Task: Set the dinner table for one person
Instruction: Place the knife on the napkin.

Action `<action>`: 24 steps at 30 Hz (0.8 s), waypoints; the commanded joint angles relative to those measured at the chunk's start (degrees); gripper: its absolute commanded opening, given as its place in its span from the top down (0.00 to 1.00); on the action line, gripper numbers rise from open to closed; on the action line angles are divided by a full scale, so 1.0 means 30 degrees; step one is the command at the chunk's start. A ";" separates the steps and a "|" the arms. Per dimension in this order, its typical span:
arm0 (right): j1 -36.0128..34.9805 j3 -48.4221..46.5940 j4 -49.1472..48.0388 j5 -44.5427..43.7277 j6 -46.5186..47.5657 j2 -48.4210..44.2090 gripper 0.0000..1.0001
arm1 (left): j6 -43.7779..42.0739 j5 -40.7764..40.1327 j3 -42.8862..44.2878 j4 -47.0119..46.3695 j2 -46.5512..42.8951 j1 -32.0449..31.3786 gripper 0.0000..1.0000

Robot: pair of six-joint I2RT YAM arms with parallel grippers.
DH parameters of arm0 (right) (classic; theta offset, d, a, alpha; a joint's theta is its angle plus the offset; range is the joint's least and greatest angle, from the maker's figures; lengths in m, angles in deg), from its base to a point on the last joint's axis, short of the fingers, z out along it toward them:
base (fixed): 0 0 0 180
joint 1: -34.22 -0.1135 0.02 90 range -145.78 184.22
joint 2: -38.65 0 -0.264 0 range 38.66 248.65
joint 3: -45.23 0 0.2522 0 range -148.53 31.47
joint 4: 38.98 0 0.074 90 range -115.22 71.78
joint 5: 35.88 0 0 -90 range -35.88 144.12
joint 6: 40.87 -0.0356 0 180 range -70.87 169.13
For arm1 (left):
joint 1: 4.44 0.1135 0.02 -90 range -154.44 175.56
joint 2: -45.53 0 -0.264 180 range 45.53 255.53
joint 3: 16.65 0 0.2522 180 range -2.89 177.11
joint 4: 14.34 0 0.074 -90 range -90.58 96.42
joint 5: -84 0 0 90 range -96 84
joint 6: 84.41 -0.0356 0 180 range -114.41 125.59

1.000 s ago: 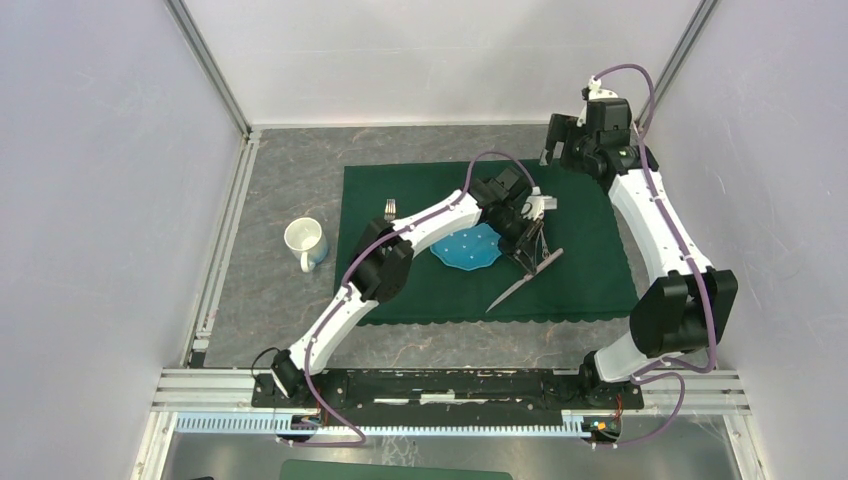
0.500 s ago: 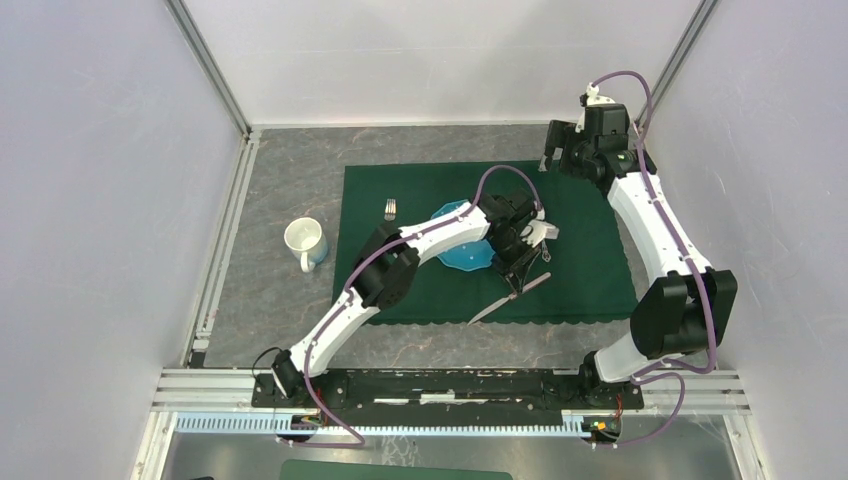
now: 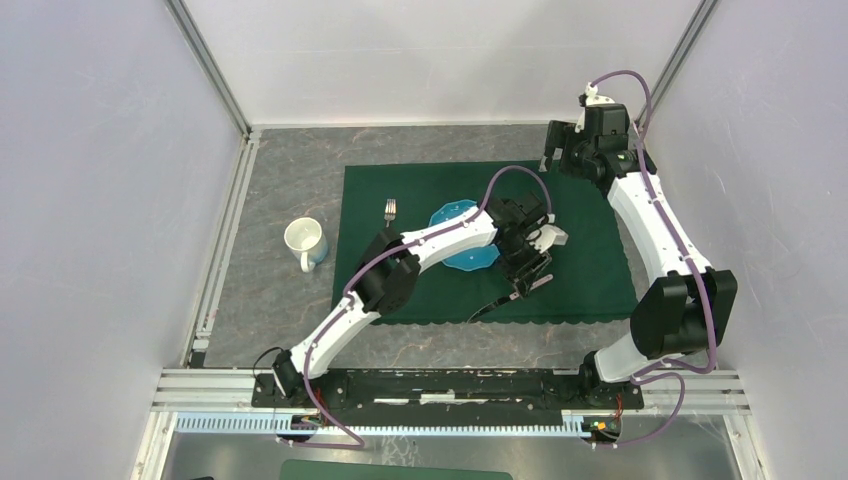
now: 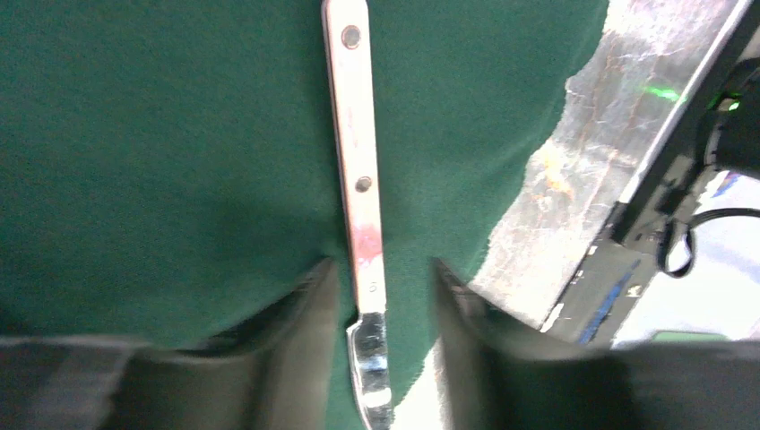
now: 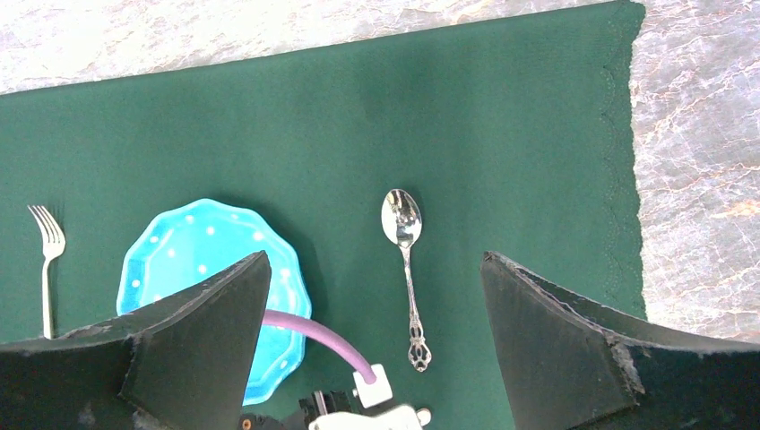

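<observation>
The left fingers (image 4: pixel 300 331) stand narrowly apart astride the pale riveted handle of a knife (image 4: pixel 358 161), not clamping it; the knife lies flat on the dark green cloth (image 4: pixel 161 134), its blade cut off in the wrist view. The right fingers (image 5: pixel 574 340) gape wide and empty high above a spoon (image 5: pixel 405 242) and a turquoise plate (image 3: pixel 450 215), which the left arm (image 3: pixel 440 235) partly hides. The dark-grey stone-look surface (image 3: pixel 290 180) lies under the cloth, showing around it.

No legible text, label, brand, number or sign on anything in view.
</observation>
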 commanded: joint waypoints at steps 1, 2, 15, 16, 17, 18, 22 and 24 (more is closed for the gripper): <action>0.0079 -0.0374 -0.0301 0.0064 0.0478 -0.0163 0.07 | -0.0850 -0.1169 0.0911 0.0141 -0.0183 -0.0096 0.28; 0.0077 -0.0430 -0.0285 0.0030 0.0538 -0.0116 0.07 | -0.0890 -0.1304 0.0858 0.0102 -0.0249 -0.0081 0.05; 0.0071 -0.1818 0.3073 0.2432 0.2927 0.1391 0.05 | 0.3227 -0.1145 -0.5261 -0.6426 -0.5973 0.1925 0.00; 0.0076 -0.1811 0.3511 0.2769 0.3128 0.1573 0.06 | 0.3527 -0.1260 -0.5897 -0.7105 -0.6546 0.2389 0.00; 0.0085 -0.1650 0.3851 0.2914 0.3273 0.1659 0.06 | 0.3759 -0.1418 -0.6445 -0.7573 -0.7167 0.2720 0.00; 0.0082 -0.1396 0.3969 0.3135 0.3339 0.1626 0.05 | 0.3952 -0.1588 -0.7045 -0.7957 -0.7736 0.2996 0.00; 0.0073 -0.0617 0.4307 0.3981 0.3386 0.1387 0.06 | 0.4634 -0.2396 -0.8993 -0.9230 -1.0122 0.4799 0.00; -0.0019 -0.0485 0.4981 0.4412 0.3444 0.1479 0.06 | 0.5134 -0.2735 -0.9752 -0.9909 -1.1280 0.5763 0.00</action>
